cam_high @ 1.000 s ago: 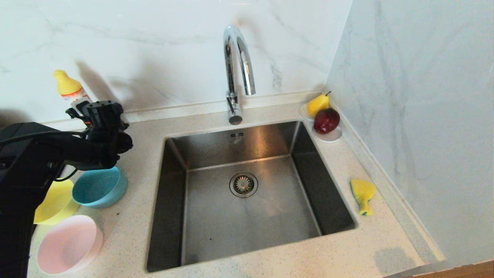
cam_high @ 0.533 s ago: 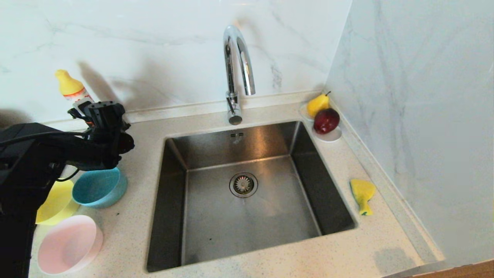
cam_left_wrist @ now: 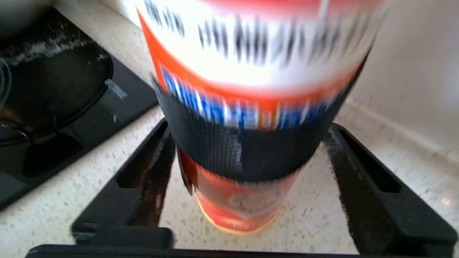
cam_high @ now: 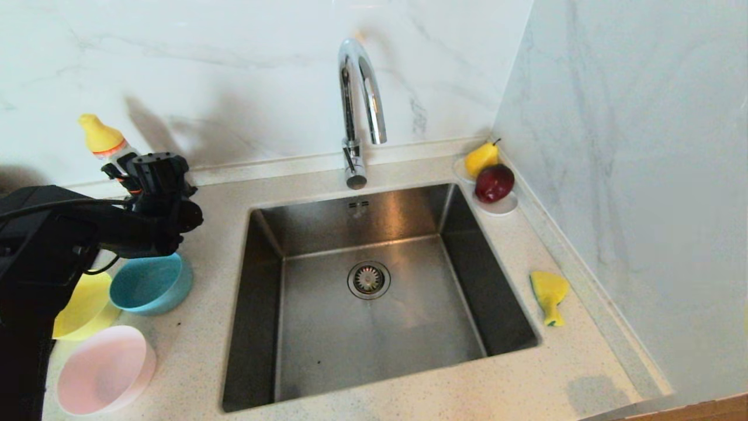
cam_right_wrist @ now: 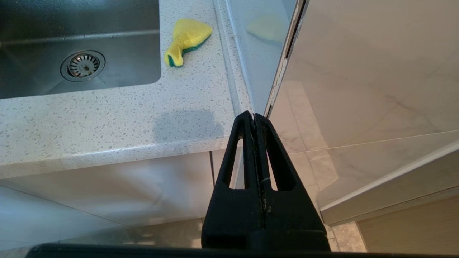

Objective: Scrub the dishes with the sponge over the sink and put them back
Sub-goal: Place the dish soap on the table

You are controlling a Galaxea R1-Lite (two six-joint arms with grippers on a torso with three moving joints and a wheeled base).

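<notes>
Left gripper (cam_left_wrist: 247,200), fingers spread either side of a detergent bottle (cam_left_wrist: 251,107) standing on the worktop (cam_high: 198,351); the light blue bowl (cam_high: 151,283) lies just beneath this arm. Sponge (cam_high: 549,295), tail toward the robot, lies across the sink (cam_high: 380,327), nearer the parked right gripper (cam_right_wrist: 254,120), pressed together.

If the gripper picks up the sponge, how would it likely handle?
The sponge looks soft and pinched toward its tail, so it would probably squash and flop rather than stay stiff. It seems light for its size. Lying flat on the counter beside the sink, it should slide when pushed, not roll or tip.
</notes>
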